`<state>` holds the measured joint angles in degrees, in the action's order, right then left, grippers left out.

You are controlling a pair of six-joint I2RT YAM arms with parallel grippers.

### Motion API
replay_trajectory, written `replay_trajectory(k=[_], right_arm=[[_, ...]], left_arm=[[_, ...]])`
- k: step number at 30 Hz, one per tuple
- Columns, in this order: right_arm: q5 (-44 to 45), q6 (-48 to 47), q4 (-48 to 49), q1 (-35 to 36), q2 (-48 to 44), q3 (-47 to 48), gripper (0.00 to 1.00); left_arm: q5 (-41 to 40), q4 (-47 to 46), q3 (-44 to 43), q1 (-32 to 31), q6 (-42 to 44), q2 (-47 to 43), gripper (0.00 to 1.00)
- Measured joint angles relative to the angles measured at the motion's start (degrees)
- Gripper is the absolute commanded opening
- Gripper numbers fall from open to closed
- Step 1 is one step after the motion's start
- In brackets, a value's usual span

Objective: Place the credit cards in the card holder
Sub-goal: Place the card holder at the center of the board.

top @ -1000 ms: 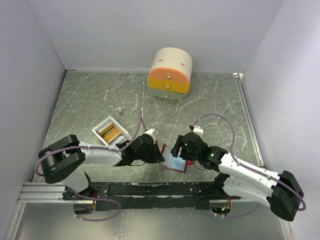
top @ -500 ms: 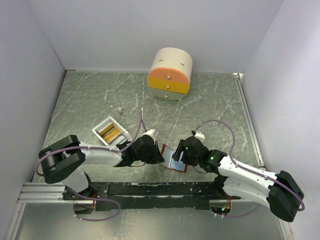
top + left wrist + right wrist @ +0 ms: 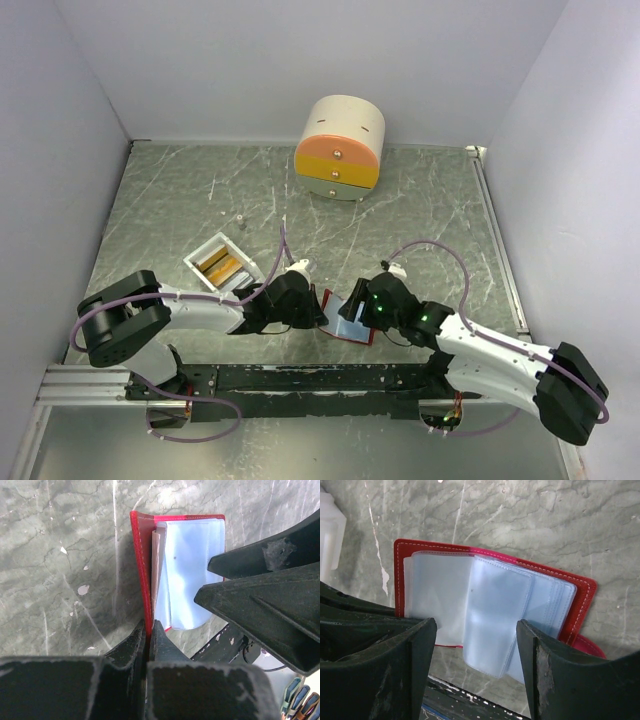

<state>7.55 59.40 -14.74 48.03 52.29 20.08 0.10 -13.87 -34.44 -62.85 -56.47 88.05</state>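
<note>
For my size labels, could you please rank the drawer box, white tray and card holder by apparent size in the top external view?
1. drawer box
2. white tray
3. card holder, partly hidden, so tray versus holder is unsure.

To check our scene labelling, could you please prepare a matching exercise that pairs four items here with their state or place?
Column one:
1. left gripper
2. right gripper
3. white tray
4. drawer box

Column two:
A. at the far edge of the table
B. open above the clear sleeves
C. shut on the red cover of the card holder
D. holds orange-gold cards

Pairs: 1-C; 2-B; 3-D; 4-A
</note>
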Motion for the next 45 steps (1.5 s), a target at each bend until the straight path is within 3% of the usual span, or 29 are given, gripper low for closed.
replay_trajectory(k=[12, 17, 29, 38, 45], right_arm=[[-4.31, 3.43, 8.02, -0.61, -0.46, -3.98, 0.68], [-5.64, 8.44, 17.33, -0.74, -2.78, -10.05, 0.69], [-6.12, 15.02, 29.07, -0.76, -7.45, -15.17, 0.74], [-7.26, 15.06, 34.6, -0.79, -4.63, -15.56, 0.73], [-7.61, 13.18, 35.8, -0.79, -2.14, -14.1, 0.73]], left_arm=[[-0.39, 0.52, -0.31, -0.28, 0.04, 0.0, 0.07], [-0.44, 0.7, -0.44, -0.33, 0.04, 0.02, 0.07], [-0.46, 0.37, -0.44, -0.52, -1.14, 0.02, 0.07], [-1.05, -0.39, 1.07, -0.63, -2.75, -0.55, 0.22], [-1.53, -0.5, 3.21, -0.66, -4.31, -3.96, 0.41]])
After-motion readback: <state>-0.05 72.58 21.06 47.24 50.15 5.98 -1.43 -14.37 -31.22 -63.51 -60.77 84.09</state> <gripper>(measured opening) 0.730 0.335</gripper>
